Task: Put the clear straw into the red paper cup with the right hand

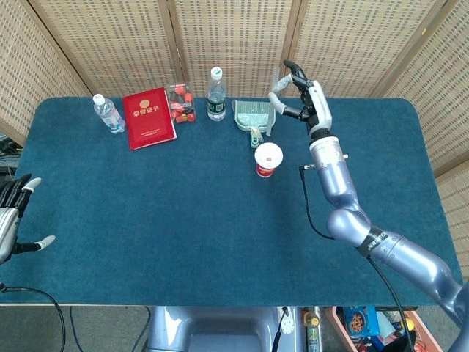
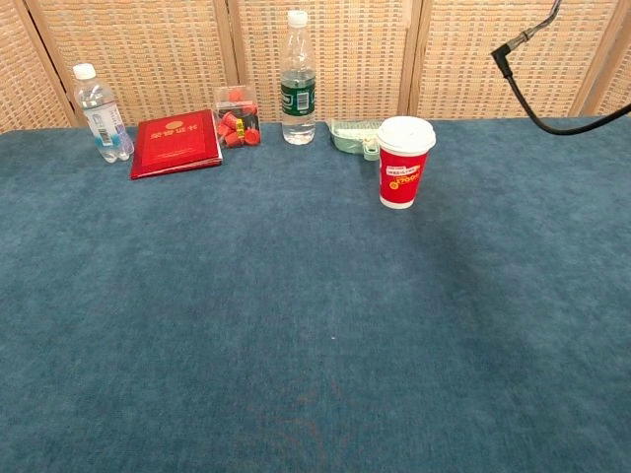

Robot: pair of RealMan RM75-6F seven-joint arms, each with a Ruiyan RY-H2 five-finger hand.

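The red paper cup (image 1: 268,159) with a white lid stands upright on the blue table, right of centre; the chest view shows the cup (image 2: 405,163) too. My right hand (image 1: 302,95) is raised high, above the table near the cup. It pinches the clear straw (image 1: 275,79), which hangs roughly upright and well above the cup. The chest view shows only a black cable (image 2: 532,59) of that arm, not the hand. My left hand (image 1: 11,220) hovers over the table's left edge with fingers spread, holding nothing.
Along the back edge stand a small water bottle (image 1: 108,113), a red booklet (image 1: 149,117), a clear box of red pieces (image 1: 181,103), a taller bottle (image 1: 215,94) and a green dustpan (image 1: 254,116). A wicker screen closes the back.
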